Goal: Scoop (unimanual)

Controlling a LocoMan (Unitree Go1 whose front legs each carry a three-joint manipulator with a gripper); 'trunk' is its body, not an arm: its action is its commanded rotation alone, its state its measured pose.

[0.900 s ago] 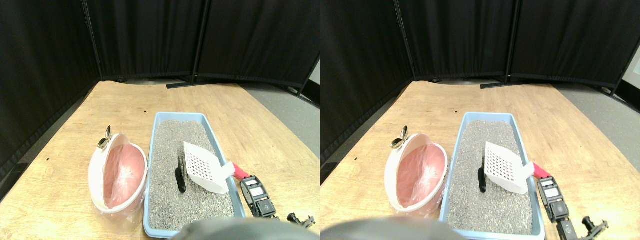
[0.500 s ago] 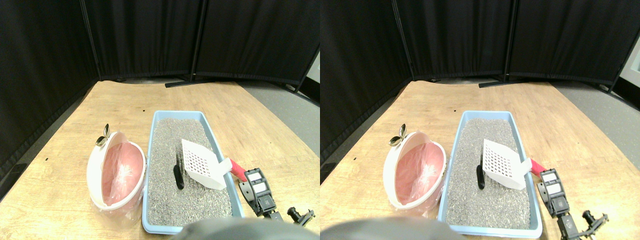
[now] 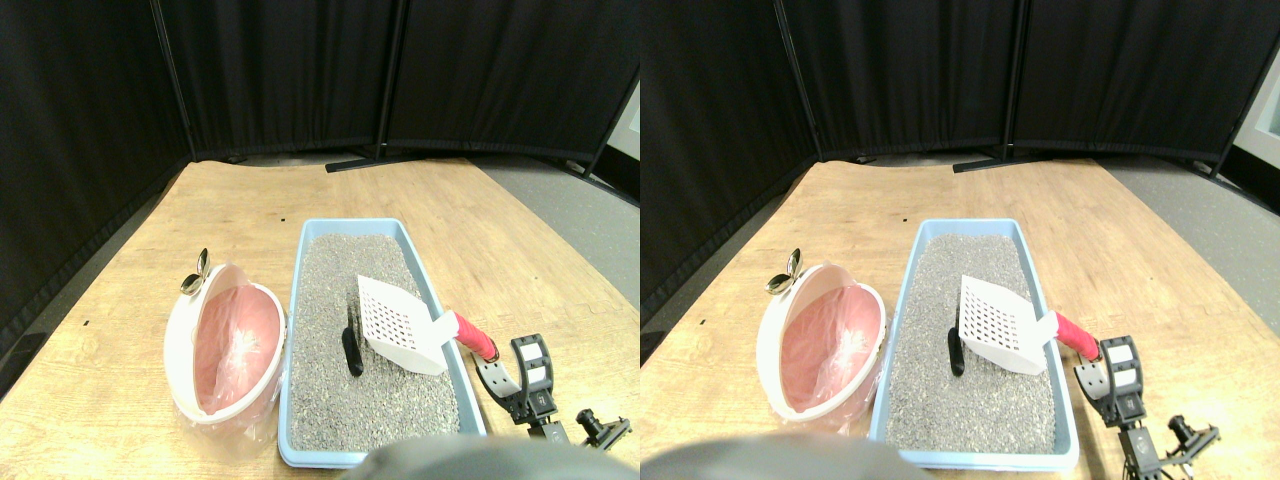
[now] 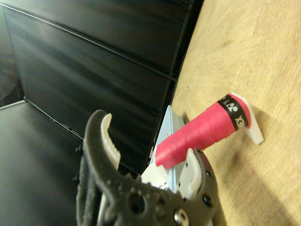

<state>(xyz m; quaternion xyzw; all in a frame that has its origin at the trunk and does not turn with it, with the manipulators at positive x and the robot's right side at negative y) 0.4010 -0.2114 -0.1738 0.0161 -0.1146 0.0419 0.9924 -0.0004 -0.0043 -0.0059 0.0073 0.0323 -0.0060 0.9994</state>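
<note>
A white slotted scoop [image 3: 395,325] lies in the blue litter box [image 3: 296,300], its blade on the grey litter [image 3: 335,270]. Its red-wrapped handle [image 3: 470,335] sticks out over the box's right rim. A black lump [image 3: 352,352] sits on the litter just left of the blade. My right gripper [image 3: 505,362] is on the floor side of the box, just beyond the handle's end. In the wrist view the gripper [image 4: 148,137] is open. The red handle [image 4: 202,129] runs close past one jaw and is not clamped.
A white tub with a pink liner [image 3: 225,345] stands tilted against the box's left side, with a small metal clip [image 3: 193,275] at its far rim. Black curtain panels [image 3: 300,70] close off the back and left of the wooden floor [image 3: 500,250].
The whole picture has shifted a little. My gripper has turned and drawn slightly back from the scoop, so more of the red handle shows. Scoop and black lump keep their places in the box.
</note>
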